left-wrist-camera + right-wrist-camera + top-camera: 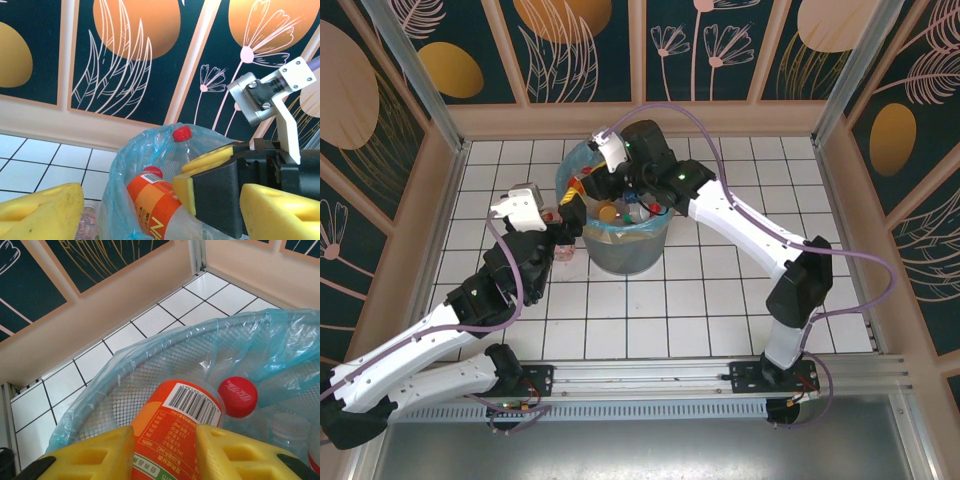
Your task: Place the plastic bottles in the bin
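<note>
Right fingers (95, 455) clenched the orange-labelled clear plastic bottle (175, 420) mid-label, a sound hold: probably light, thin-walled, slippery, easily crushed. Left fingers (40, 212) gaped, released.

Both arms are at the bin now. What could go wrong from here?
1. The bin looks nearly full to its rim; the orange bottle at the right gripper could roll off and out.
2. The left gripper hangs open close beside the right one; they might collide or snag the bag.

The top view looks steeply down on the surface (620, 335). The left wrist closely faces the bin (625, 258), and the right wrist peers into it.
</note>
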Available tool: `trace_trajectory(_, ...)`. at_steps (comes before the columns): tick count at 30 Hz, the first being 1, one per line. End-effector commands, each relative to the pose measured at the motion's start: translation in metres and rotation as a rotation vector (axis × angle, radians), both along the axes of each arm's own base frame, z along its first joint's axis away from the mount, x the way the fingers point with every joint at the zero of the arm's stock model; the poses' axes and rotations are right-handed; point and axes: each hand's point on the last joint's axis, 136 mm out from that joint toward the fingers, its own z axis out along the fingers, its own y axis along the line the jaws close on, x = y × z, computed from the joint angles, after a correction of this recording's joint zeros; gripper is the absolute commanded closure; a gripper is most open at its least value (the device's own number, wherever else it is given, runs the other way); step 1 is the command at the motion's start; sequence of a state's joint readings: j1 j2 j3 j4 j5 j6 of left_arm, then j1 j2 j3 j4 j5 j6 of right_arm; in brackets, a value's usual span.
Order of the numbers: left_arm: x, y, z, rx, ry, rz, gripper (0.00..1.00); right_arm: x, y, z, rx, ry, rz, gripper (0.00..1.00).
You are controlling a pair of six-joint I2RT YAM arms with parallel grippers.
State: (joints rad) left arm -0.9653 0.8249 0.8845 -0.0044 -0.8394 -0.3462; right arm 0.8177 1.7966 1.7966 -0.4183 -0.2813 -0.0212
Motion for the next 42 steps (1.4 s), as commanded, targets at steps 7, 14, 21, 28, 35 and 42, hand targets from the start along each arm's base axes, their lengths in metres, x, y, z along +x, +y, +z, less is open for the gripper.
trace_trajectory(7,-0.001,0.005,-0.003,-0.002,0.003,0.022,0.18,0.000,-0.008,-0.079,-0.265,0.104,-0.015,0.64)
trace_trajectory(14,-0.001,0.006,-0.003,-0.007,0.005,0.020,0.18,0.004,-0.005,-0.085,-0.275,0.107,-0.012,0.63)
trace_trajectory(21,-0.002,0.011,0.004,0.002,-0.007,0.039,0.18,0.018,0.000,-0.033,-0.199,0.023,-0.059,0.50)
trace_trajectory(28,-0.005,0.024,0.018,-0.004,-0.017,0.087,0.18,0.009,-0.011,0.044,-0.017,-0.071,-0.099,0.43)
trace_trajectory(35,0.016,0.041,0.006,0.009,0.046,0.139,0.22,-0.011,-0.040,0.074,0.116,-0.139,-0.156,0.44)
trace_trajectory(42,0.075,0.085,-0.026,-0.058,0.153,0.143,0.21,-0.031,-0.075,0.101,0.230,-0.207,-0.217,0.45)
